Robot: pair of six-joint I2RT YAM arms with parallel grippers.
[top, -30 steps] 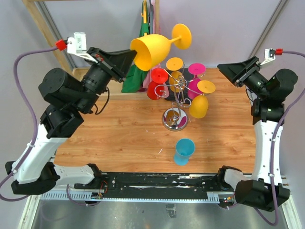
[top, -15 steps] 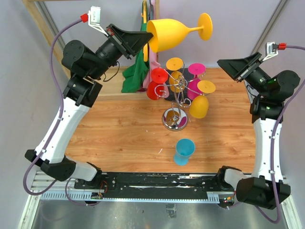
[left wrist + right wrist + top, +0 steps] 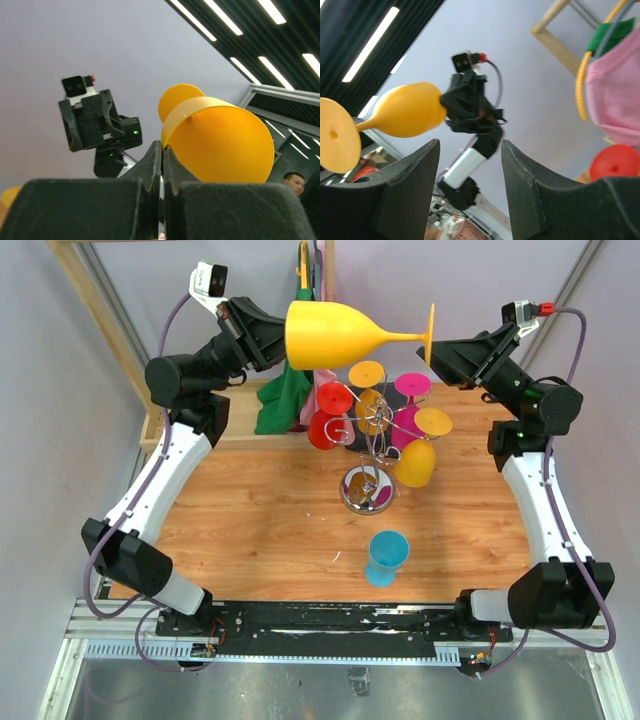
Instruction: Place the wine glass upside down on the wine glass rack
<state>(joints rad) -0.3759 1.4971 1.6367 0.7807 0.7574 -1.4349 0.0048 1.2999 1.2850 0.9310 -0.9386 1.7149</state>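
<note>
- A left gripper point(image 3: 283, 338) is clamped on the rim of a yellow glass point(image 3: 335, 335), holding it high above the table point(image 3: 250, 510).
- The glass lies on its side in the air. Its bowl mouth faces the left gripper, and its stem and foot point right.
- In the left wrist view, the two dark fingers point(image 3: 150, 165) press tight together on the rim's edge, with the glass point(image 3: 220, 145) filling the right of the view.
- The right gripper point(image 3: 440, 350) is raised just beside the foot of the glass, with its jaws partly open and nothing between them.
- In the right wrist view, the glass point(image 3: 405, 117) sits up and left of the right gripper point(image 3: 470, 145), with its foot outside the left finger. I cannot tell whether they touch.
- The rack point(image 3: 368, 490) stands on the far middle of the table, below the held glass and well apart from it.
- Hung glasses point(image 3: 416, 462) in red, orange, pink and yellow dangle upside down from the rack's arms.
- A blue glass point(image 3: 385, 558) stands on the table near the rack's base, on the near side.
- A green cloth point(image 3: 285, 400) hangs at the far edge, left of the rack.
</note>
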